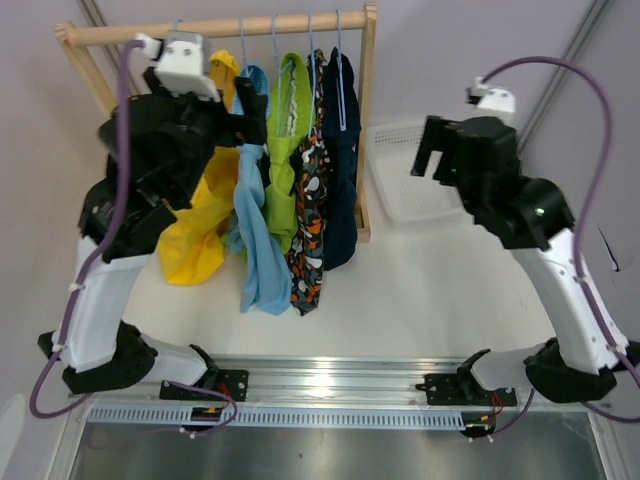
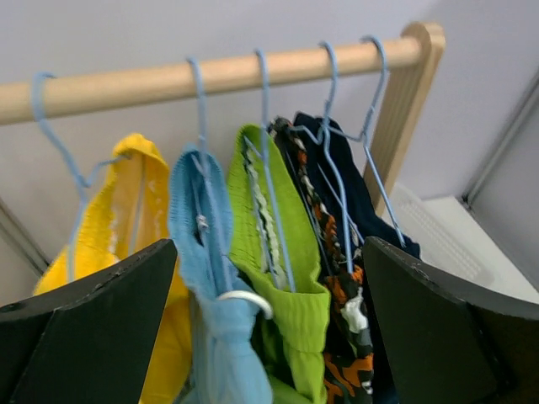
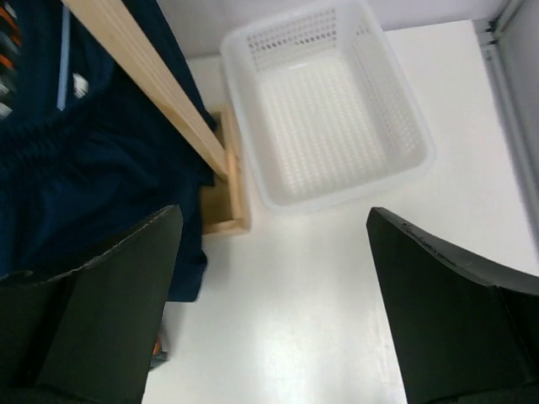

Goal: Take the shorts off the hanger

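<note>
Your left gripper [image 2: 269, 252] is released and empty, the shorts [image 1: 256, 220] hanging at its 12 o'clock; your right gripper [image 3: 274, 215] is also released, the basket [image 3: 328, 109] at 12 o'clock.

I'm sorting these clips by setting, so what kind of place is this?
Probably a robotics test bench, not a home closet: a small wooden rack of shorts stands on a white table beside a white basket, and a metal rail runs along its near edge.
</note>
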### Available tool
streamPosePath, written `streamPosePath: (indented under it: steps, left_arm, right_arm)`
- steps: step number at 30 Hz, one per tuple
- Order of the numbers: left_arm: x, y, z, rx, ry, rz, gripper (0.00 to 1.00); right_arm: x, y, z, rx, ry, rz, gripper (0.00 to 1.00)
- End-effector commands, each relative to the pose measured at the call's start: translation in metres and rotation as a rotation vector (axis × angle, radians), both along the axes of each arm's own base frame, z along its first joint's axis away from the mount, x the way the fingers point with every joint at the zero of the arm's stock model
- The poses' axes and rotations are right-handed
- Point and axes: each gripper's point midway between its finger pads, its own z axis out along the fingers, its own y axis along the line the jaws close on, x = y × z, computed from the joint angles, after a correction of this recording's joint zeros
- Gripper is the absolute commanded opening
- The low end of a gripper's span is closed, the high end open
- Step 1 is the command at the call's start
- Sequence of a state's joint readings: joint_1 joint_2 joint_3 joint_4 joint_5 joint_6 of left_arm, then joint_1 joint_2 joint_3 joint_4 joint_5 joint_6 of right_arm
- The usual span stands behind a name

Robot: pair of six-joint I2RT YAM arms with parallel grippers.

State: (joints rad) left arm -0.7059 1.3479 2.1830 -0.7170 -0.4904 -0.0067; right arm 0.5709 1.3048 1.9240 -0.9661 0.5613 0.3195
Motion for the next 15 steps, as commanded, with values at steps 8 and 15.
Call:
streamPosePath:
  steps: [8, 15]
  left_arm:
    - [0.010, -0.073, -0.003, -0.028, 0.015, -0.166, 0.99]
    - [0.031, -0.150, -0.010, -0.095, 0.021, -0.266, 0.99]
  right_arm:
    - [-0.033, -0.003, -0.028, -0.056, -0.109, -0.011, 0.99]
    - [-0.072, -0.023, -0.058, -0.002, -0.069, 0.040, 0.99]
